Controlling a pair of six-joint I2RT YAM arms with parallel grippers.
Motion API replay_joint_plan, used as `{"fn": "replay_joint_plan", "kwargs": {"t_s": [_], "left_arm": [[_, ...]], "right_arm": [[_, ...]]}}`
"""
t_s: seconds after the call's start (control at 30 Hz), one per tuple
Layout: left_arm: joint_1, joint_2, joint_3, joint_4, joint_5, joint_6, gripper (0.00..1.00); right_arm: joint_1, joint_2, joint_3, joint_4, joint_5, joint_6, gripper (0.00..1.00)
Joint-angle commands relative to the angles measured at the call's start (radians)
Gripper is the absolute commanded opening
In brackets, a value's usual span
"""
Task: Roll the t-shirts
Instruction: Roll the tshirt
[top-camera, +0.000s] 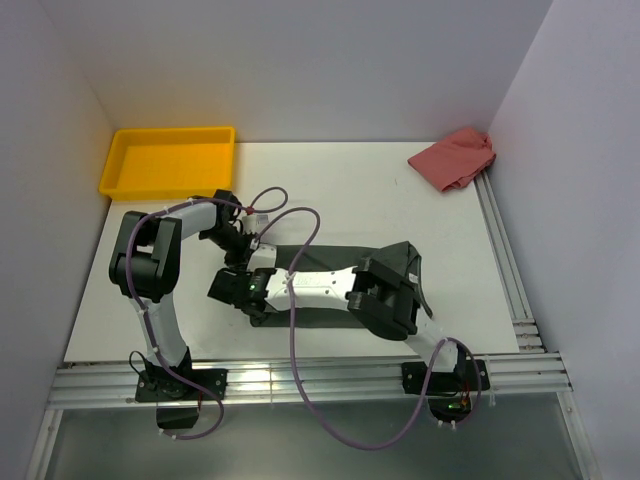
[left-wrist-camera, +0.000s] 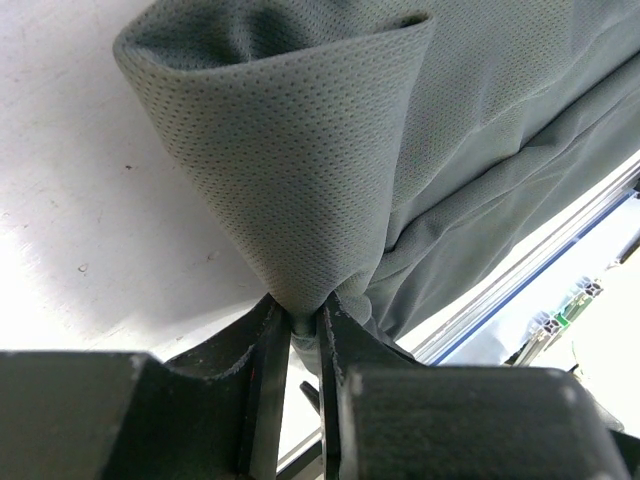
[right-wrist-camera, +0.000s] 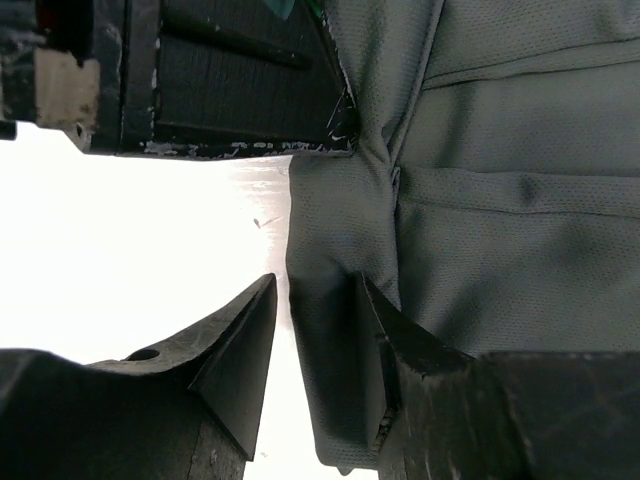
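Note:
The dark grey t-shirt (top-camera: 390, 262) lies folded into a long strip across the middle of the table. My left gripper (top-camera: 243, 262) is at its left end, shut on a pinched fold of the t-shirt (left-wrist-camera: 300, 150) that rises in a loop above the fingertips (left-wrist-camera: 298, 318). My right gripper (top-camera: 228, 288) is beside it at the same end. In the right wrist view its jaws (right-wrist-camera: 315, 295) stand open, astride the shirt's edge (right-wrist-camera: 500, 200), with fabric against the right finger (right-wrist-camera: 385, 330). The left gripper's body (right-wrist-camera: 200, 70) shows just beyond.
A yellow tray (top-camera: 167, 160) stands at the back left. A crumpled red cloth (top-camera: 455, 158) lies at the back right by the wall. Aluminium rails run along the table's right side (top-camera: 505, 270) and front edge (top-camera: 300, 380).

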Motion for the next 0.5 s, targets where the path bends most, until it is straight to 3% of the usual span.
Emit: {"fn": "replay_joint_plan", "kwargs": {"t_s": [0.0, 0.3, 0.4, 0.47], "left_arm": [[-0.004, 0.008, 0.018, 0.050, -0.098, 0.019, 0.22], [-0.004, 0.005, 0.015, 0.060, -0.101, 0.005, 0.24], [-0.004, 0.001, 0.015, 0.065, -0.099, 0.001, 0.26], [-0.004, -0.007, 0.016, 0.065, -0.090, 0.000, 0.29]], "right_arm": [[0.019, 0.058, 0.081, -0.137, 0.038, 0.011, 0.45], [0.051, 0.123, 0.175, -0.304, 0.041, 0.035, 0.41], [0.050, 0.135, 0.172, -0.301, 0.026, 0.031, 0.34], [0.050, 0.133, 0.159, -0.277, 0.018, 0.028, 0.20]]}}
